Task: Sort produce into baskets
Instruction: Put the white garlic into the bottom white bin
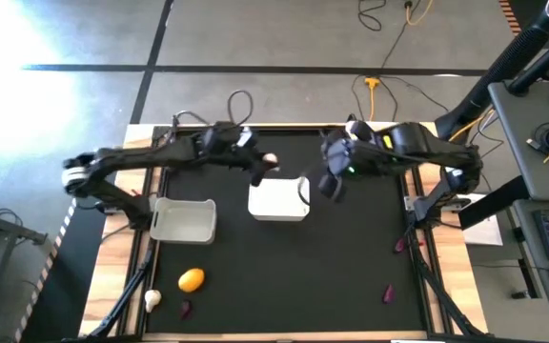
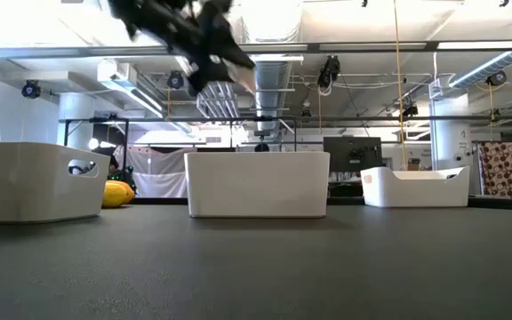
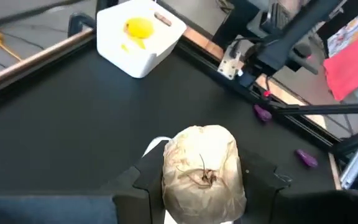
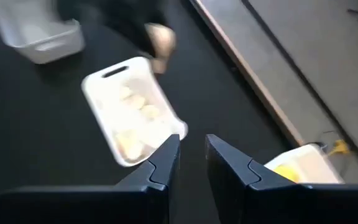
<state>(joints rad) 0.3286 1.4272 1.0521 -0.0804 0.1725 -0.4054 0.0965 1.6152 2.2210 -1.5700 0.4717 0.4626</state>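
Left gripper (image 3: pixel 202 186) pinches a garlic bulb (image 3: pixel 202 169) between its fingers, held in the air just beside the middle bin (image 1: pixel 278 201) (which already has pale pieces in it). Right gripper (image 4: pixel 191 155) hangs over that bin's other side, fingers slightly apart, nothing between them. Lemon (image 3: pixel 138 27) sits in the bin (image 3: pixel 143 50) farther ahead of the left gripper.

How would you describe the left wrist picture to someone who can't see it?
The left gripper holds a white garlic bulb between its dark fingers, above a black table. Farther off stands a white basket with a lemon inside, and two small purple pieces lie near the table's edge.
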